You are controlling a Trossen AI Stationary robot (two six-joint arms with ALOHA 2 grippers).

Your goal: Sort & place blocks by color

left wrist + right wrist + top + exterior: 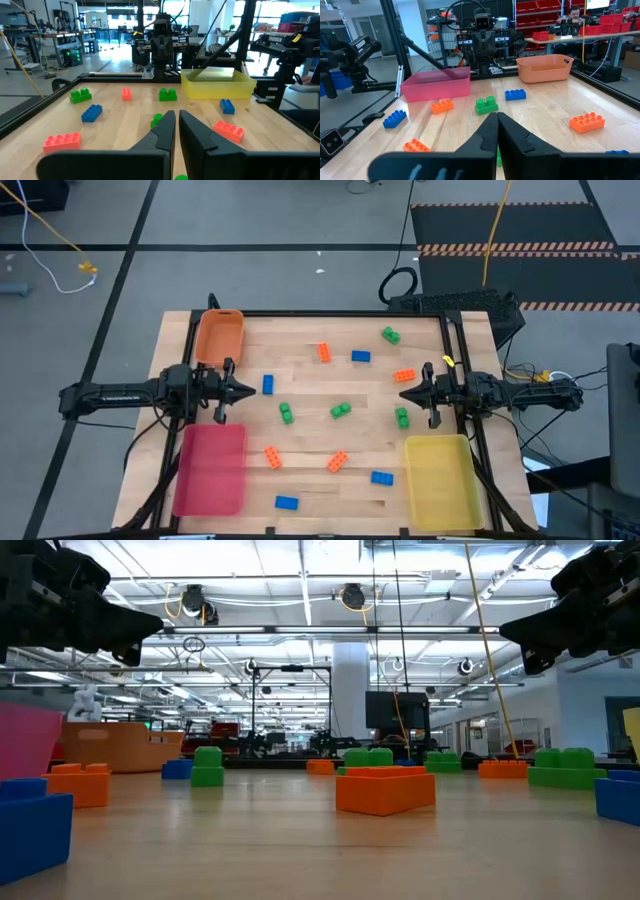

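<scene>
Small studded blocks lie scattered flat on the wooden table between my arms: orange ones (324,352) (404,375) (272,457) (337,462), blue ones (361,356) (268,384) (381,477) (286,502) and green ones (390,334) (286,413) (341,410) (402,417). My left gripper (243,390) hovers shut at the table's left side, above the surface, pointing right; the blue block beside it is untouched. My right gripper (403,393) hovers shut at the right side, pointing left, between an orange and a green block. Both wrist views show the fingers (167,131) (490,131) closed with nothing between them.
An orange tray (220,335) sits at the far left corner, a pink tray (210,468) at the near left and a yellow tray (441,480) at the near right. A dark frame (340,313) borders the table. The middle strip of the table holds only the blocks.
</scene>
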